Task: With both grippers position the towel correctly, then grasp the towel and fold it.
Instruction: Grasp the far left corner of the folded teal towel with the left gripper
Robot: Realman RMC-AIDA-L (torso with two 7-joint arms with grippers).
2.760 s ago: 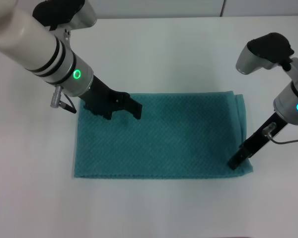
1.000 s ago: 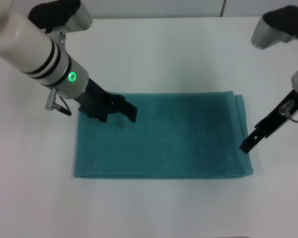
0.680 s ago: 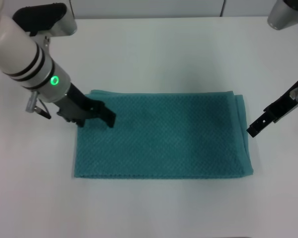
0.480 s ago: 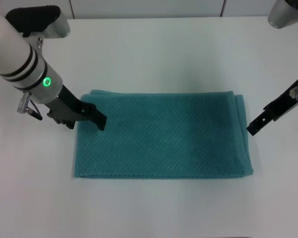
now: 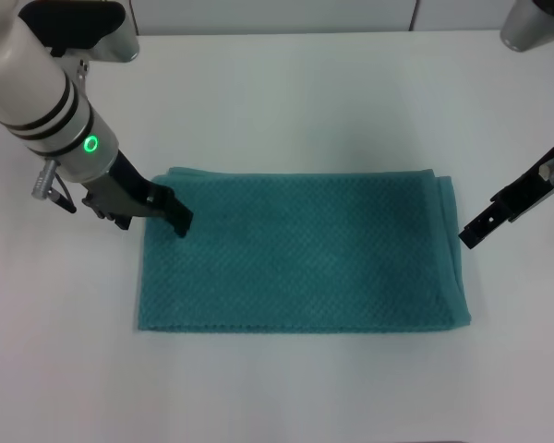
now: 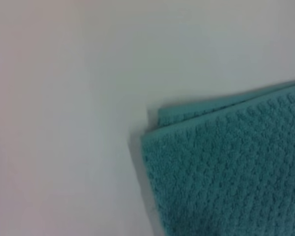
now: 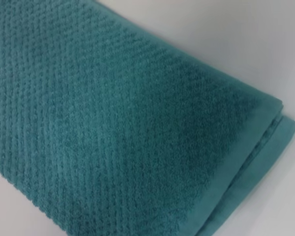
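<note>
Both grippers have retreated to opposite ends of the towel (image 5: 305, 251).

The teal-green towel (image 5: 300, 251) is lying flat on the white table, long side running left to right, waffle weave facing up. It's already doubled over: at the right end and the far left corner a lower layer peeks out past the top one
</note>
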